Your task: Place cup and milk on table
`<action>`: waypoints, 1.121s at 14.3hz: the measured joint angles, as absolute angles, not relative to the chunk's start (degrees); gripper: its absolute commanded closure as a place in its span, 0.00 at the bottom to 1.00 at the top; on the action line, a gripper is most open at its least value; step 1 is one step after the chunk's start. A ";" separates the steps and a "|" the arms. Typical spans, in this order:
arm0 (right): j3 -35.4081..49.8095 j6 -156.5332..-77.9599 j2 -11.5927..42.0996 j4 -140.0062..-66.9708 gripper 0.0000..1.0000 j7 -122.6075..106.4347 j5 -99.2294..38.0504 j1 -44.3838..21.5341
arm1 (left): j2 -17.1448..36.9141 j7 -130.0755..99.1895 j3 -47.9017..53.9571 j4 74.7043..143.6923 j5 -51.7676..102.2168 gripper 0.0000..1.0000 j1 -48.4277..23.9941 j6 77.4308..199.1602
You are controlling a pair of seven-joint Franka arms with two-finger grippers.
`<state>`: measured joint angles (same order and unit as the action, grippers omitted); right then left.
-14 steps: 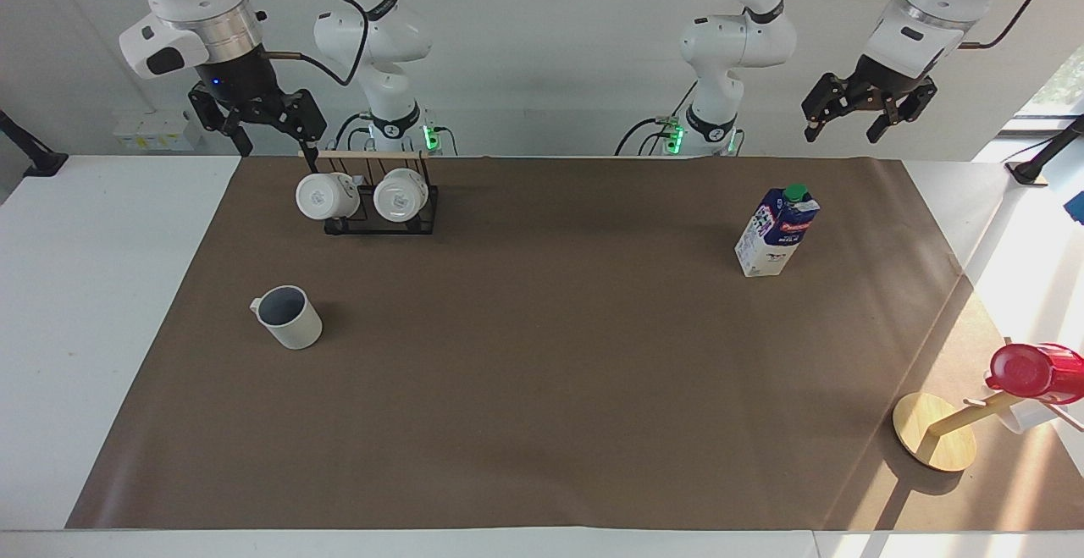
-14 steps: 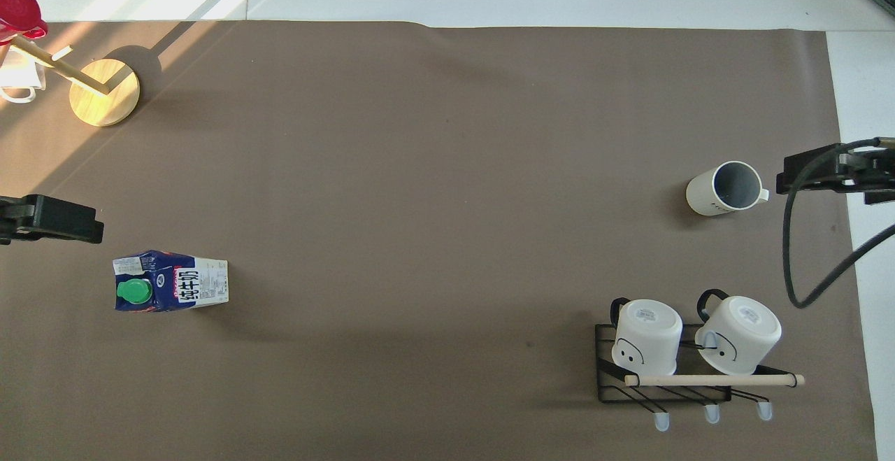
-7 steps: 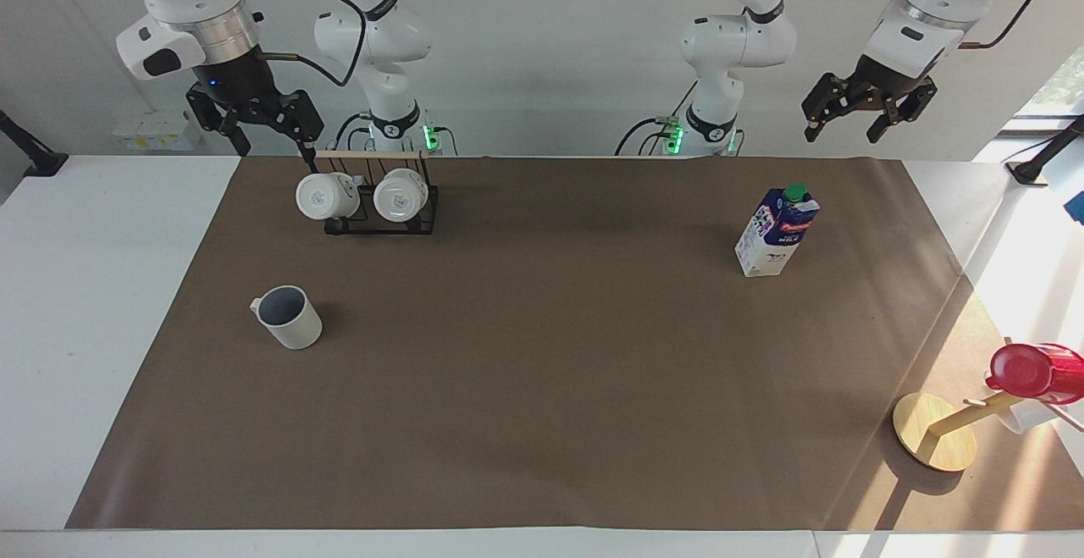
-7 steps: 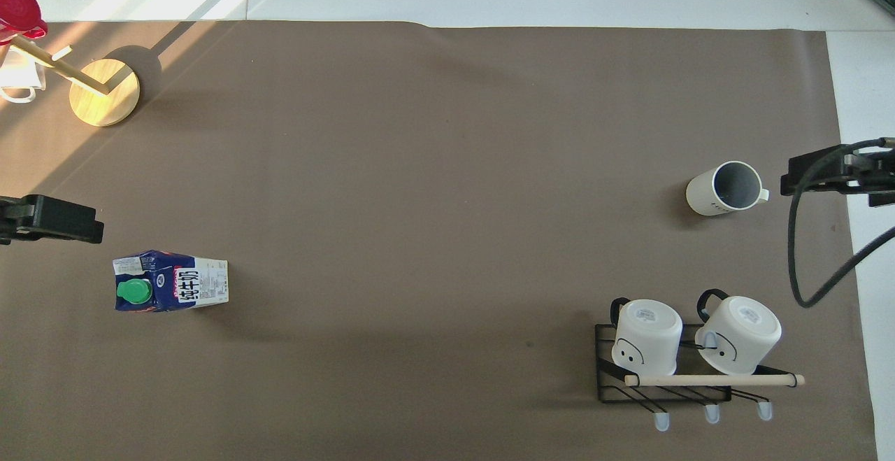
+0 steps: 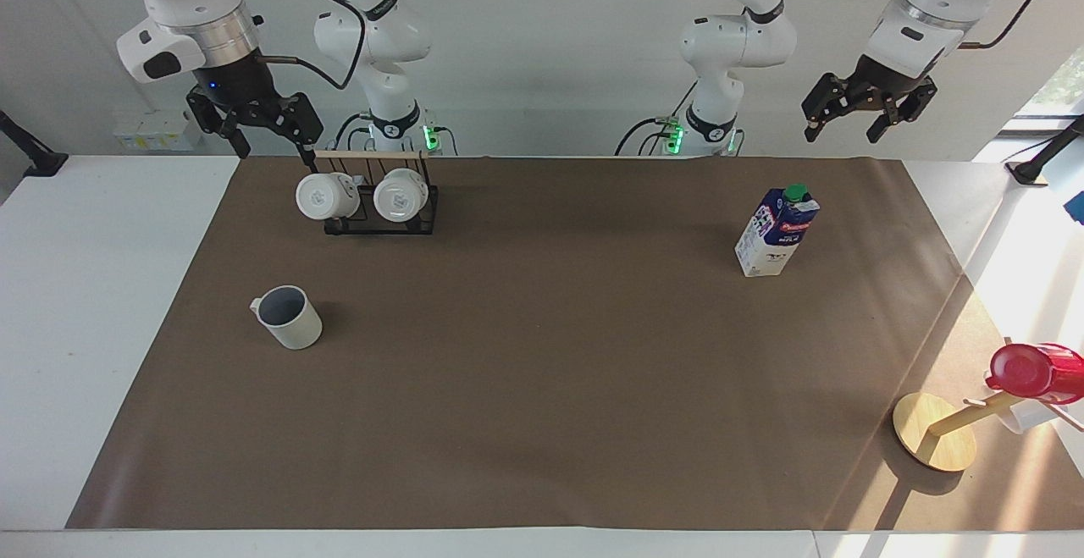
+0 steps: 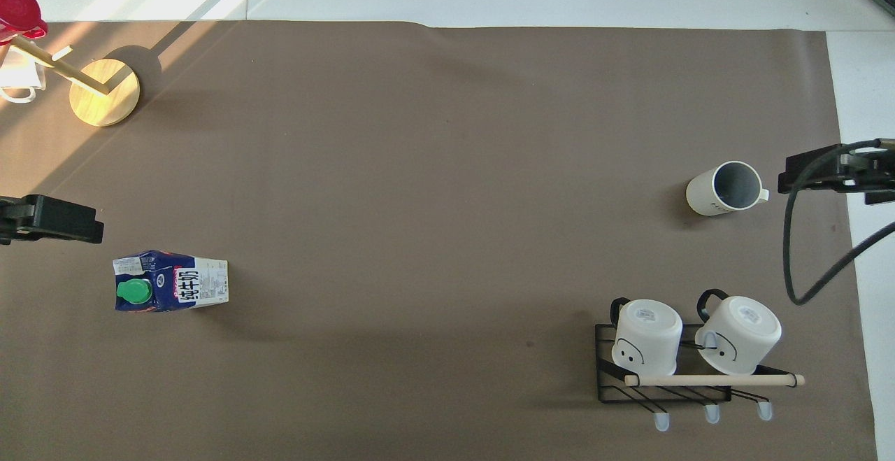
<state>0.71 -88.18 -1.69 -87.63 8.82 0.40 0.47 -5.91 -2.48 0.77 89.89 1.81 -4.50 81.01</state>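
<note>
The cup (image 5: 289,317) stands upright on the brown sheet of the table (image 5: 542,422), toward the right arm's end, handle turned outward to that edge, farther from the robots than the black rack (image 5: 381,215) with its two white mugs (image 5: 326,195). The milk (image 5: 777,231) stands upright well apart from it, toward the left arm's end of the table, green cap on top. Nothing touches either one. Up above, the right gripper (image 5: 267,141) hangs near the cup, fingers spread wide and empty. The left gripper (image 5: 851,128) hangs midway between the robots' edge of the sheet and the far edge, near the milk's end, its fingers spread wide too, holding nothing. Out at the left arm's end, farthest from the robots, a wooden stand (image 5: 933,443) carries a red cup (image 5: 1035,371). Against a second ago, the right gripper has drifted slightly; the left gripper, cup and milk sit just where they were.
</note>
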 measured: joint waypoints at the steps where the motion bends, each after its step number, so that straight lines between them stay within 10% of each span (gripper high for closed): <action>1: 0.71 -88.94 -1.86 -88.12 0.00 8.82 0.40 0.47 | -5.91 -2.48 0.77 89.89 1.81 0.00 -4.50 81.01; 16: 0.68 -92.79 -1.96 -90.09 0.00 8.80 0.40 1.17 | -5.91 -2.48 0.77 89.90 1.81 0.00 -4.50 81.01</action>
<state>0.68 -92.79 -1.96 -90.09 8.80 0.40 1.17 -5.91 -2.48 0.77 89.90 1.81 -4.50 81.01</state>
